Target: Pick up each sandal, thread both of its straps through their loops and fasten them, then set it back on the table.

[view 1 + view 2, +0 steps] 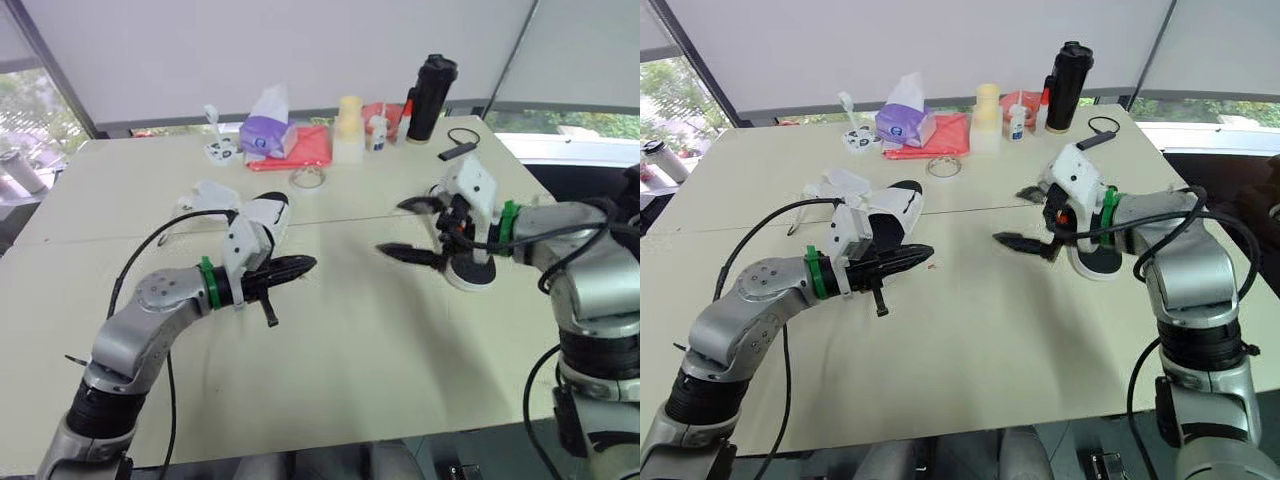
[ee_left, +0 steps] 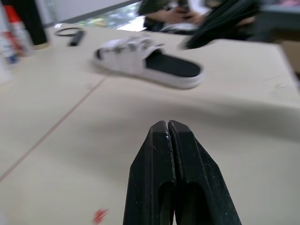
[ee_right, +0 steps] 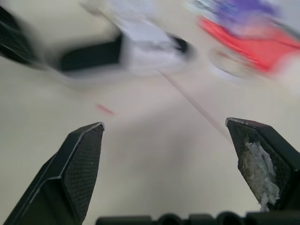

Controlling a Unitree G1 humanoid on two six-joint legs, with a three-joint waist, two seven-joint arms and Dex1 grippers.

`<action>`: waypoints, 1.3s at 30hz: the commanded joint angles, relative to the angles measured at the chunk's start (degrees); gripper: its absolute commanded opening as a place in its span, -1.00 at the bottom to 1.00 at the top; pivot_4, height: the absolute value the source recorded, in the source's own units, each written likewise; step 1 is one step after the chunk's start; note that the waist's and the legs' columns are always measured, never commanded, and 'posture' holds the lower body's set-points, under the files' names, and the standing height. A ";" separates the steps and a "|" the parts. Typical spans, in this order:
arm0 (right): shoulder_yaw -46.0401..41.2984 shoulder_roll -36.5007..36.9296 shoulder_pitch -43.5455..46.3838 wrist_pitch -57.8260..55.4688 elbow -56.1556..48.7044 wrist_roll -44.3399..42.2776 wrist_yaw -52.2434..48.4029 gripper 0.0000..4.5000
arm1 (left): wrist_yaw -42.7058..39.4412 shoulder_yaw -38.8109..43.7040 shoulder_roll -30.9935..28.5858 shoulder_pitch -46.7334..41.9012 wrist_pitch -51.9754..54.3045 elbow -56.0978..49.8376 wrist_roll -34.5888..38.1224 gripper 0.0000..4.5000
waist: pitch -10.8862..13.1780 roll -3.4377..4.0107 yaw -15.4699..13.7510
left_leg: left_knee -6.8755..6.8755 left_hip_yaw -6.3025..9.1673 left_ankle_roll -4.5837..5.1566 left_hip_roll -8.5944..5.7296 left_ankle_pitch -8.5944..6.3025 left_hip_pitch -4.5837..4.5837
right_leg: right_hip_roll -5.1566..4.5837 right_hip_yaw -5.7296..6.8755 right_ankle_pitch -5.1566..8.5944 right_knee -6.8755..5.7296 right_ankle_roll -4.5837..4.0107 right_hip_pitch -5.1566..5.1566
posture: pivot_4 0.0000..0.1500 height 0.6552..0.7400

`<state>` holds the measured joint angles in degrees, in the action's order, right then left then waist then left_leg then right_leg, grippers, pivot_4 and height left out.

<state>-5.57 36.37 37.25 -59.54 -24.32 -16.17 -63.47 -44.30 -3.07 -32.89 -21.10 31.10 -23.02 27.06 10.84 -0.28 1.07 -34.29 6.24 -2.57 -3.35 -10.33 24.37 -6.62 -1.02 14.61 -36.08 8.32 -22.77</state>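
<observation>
Table (image 1: 350,350): left sandal (image 1: 905,205) (right sandal (image 2: 154,65) apart).

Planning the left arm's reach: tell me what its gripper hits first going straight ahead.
Likely the white sandal lying by the right gripper; only bare table lies between, though depth is hard to judge.

On the counter (image 1: 990,340), the left sandal (image 1: 895,208) lay left of centre and the right sandal (image 1: 1092,265) near the right edge, with a tissue pack (image 1: 905,122), cloth (image 1: 940,135), bottle (image 1: 987,118) and flask (image 1: 1065,87) along the far edge.
</observation>
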 commanded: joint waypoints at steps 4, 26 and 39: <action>-5.69 -6.69 0.43 -14.25 -3.92 -13.65 6.06 0.99 | 5.18 0.36 -0.61 -0.54 -8.55 2.05 -10.10 -1.00 | 0.00 -0.01 -0.63 | -0.06 0.01 0.00 -0.03 0.00 0.02 | -0.03 0.00 0.02 -0.02 -0.08 -0.01 | 1.00 1.00; -2.84 -7.49 -1.26 -15.54 -4.11 -26.77 19.20 1.00 | 21.51 1.12 -9.52 -4.37 -29.42 15.58 -42.53 0.98 | 0.00 -0.05 -0.35 | 0.01 -0.05 0.00 -0.01 0.00 0.05 | 0.05 0.00 -0.03 -0.05 -0.02 -0.14 | 1.00 1.00; -0.84 -4.42 -1.73 -11.80 -3.03 -27.45 21.49 1.00 | 22.14 -6.55 -7.02 -8.77 -36.22 29.27 -51.02 0.98 | 0.01 -0.07 -0.32 | 0.01 -0.05 0.00 -0.01 0.00 0.06 | 0.06 0.01 -0.04 -0.07 -0.01 -0.17 | 1.00 1.00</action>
<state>-6.15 31.49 35.10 -72.66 -26.62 -42.62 -42.13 -23.05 -10.10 -39.79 -27.97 -3.45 5.87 -22.90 10.84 -0.35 0.75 -34.28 6.18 -2.57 -3.36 -10.33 24.44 -6.56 -1.01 14.57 -36.16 8.31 -22.94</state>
